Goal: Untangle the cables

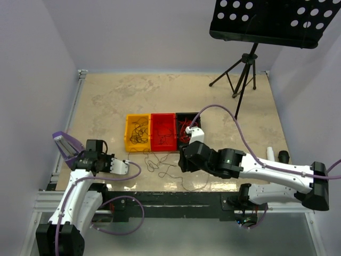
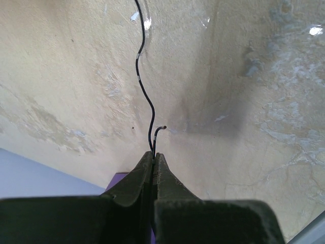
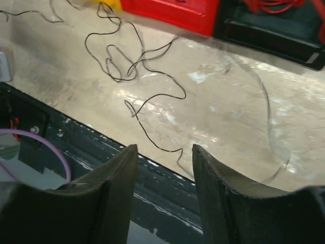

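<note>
My left gripper (image 1: pixel 124 166) (image 2: pixel 153 153) is shut on the end of a thin black wire (image 2: pixel 140 76), low at the table's left front. The wire runs right from it into a loose curly black tangle (image 1: pixel 162 164) (image 3: pixel 137 66) lying on the table in front of the bins. My right gripper (image 1: pixel 183 161) (image 3: pixel 164 150) is open and empty, just right of the tangle and above the table's near edge. More black wires lie in the yellow bin (image 1: pixel 128 133). Red wires lie in the black bin (image 1: pixel 186 116).
A red bin (image 1: pixel 163 140) (image 3: pixel 177 12) stands between the yellow and black bins. The black frame rail (image 1: pixel 176 200) runs along the near table edge. A tripod stand (image 1: pixel 241 74) with a perforated black panel stands at the back right.
</note>
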You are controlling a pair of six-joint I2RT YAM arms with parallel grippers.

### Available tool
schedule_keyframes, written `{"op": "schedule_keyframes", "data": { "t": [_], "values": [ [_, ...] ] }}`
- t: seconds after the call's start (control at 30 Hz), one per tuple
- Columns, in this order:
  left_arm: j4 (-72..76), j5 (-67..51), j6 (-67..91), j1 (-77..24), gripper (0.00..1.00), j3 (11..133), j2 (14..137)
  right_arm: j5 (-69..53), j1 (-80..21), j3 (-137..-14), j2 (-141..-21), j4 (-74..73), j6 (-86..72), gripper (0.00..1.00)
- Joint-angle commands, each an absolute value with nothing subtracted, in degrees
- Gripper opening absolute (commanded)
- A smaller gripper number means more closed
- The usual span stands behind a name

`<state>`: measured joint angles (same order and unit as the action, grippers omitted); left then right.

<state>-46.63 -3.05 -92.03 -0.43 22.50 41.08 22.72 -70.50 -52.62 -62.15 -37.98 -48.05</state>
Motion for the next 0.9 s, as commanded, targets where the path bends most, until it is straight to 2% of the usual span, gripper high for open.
{"op": "schedule_keyframes", "data": {
  "t": [0.0, 0.13, 0.47, 0.73, 0.87],
  "values": [
    [-48.25, -4.83, -91.58, -0.35, 0.0, 22.32, 39.55, 14.95, -70.58, -50.02, -65.47, -23.75, -49.3, 0.53],
    [-48.78, -4.92, -91.58, -0.35, 0.0, 22.33, 39.46, 11.96, -70.58, -47.03, -66.71, -15.92, -48.26, 0.55],
    [-48.43, -5.1, -91.49, -0.26, 0.0, 21.97, 39.81, 7.82, -70.58, -44.91, -74.96, -10.11, -44.03, 0.59],
    [-48.6, -4.31, -91.32, -0.35, 0.0, 21.8, 39.99, 19.33, -71.19, -50.09, -79.98, -14.14, -34.83, 0.6],
    [-48.25, -4.31, -91.14, -0.26, 0.0, 21.71, 40.52, 19.95, -71.37, -52.03, -81.64, -15.37, -26.99, 0.61]
  ]
}}
